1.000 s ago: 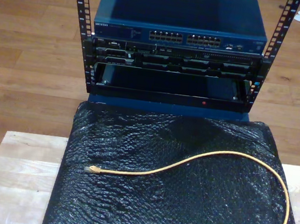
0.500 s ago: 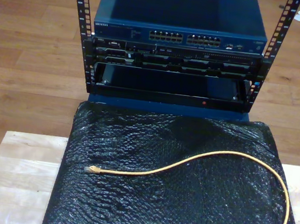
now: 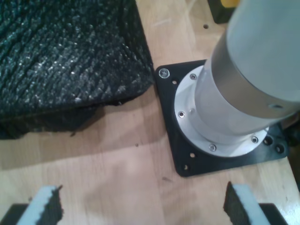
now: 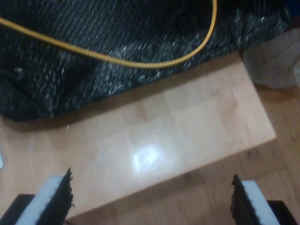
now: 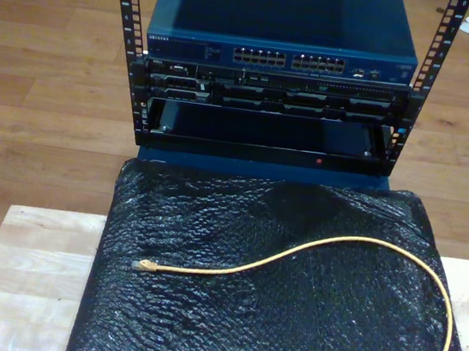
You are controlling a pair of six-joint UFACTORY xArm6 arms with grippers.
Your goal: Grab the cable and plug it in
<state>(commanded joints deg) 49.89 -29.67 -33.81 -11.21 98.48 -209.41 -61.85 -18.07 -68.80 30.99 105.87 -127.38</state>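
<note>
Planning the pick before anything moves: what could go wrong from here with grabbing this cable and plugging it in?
1. The cable lies flat on crinkly black wrap; fingers may snag the wrap.
2. Its plug is tiny, and a grip far behind it would likely let it droop.
3. The switch ports are small and tightly packed, so misalignment is likely.

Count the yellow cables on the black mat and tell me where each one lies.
1. The cable lies loose on the black mat: plug tip toward the exterior view's left, arching across to that view's right, then running off the bottom edge. Nothing seems hidden.
</note>
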